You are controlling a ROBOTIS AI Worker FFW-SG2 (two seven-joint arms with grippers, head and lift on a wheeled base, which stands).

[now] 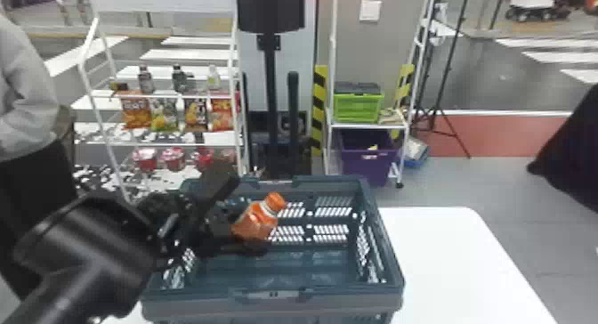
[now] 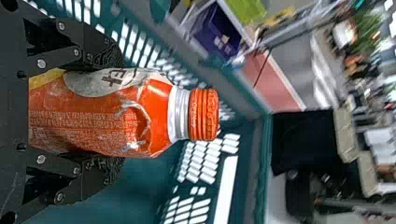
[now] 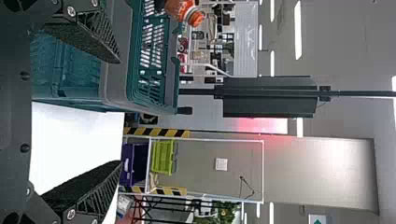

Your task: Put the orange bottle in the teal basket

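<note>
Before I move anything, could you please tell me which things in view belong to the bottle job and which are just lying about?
For the job:
- orange bottle, held in the left end effector
- teal basket

Just lying about:
- snack bags
- green crate
- purple bin

L arm (image 1: 84, 265): glossy blk, rounded shell (image 1: 93, 229), smooth tube section (image 1: 66, 292). L gripper (image 1: 251, 214): matte blk, silver screws (image 2: 41, 64), fingers (image 2: 103, 49) w/ textured surf. R gripper (image 3: 120, 112): also blk, rough pads (image 3: 84, 39), lattice sides (image 3: 100, 28), rd holes (image 3: 24, 148) in base plate (image 3: 14, 112).

right gripper (image 3: 120, 112) spread wide — teal basket (image 3: 119, 83) and tilted orange bottle (image 3: 180, 8) beyond
</note>
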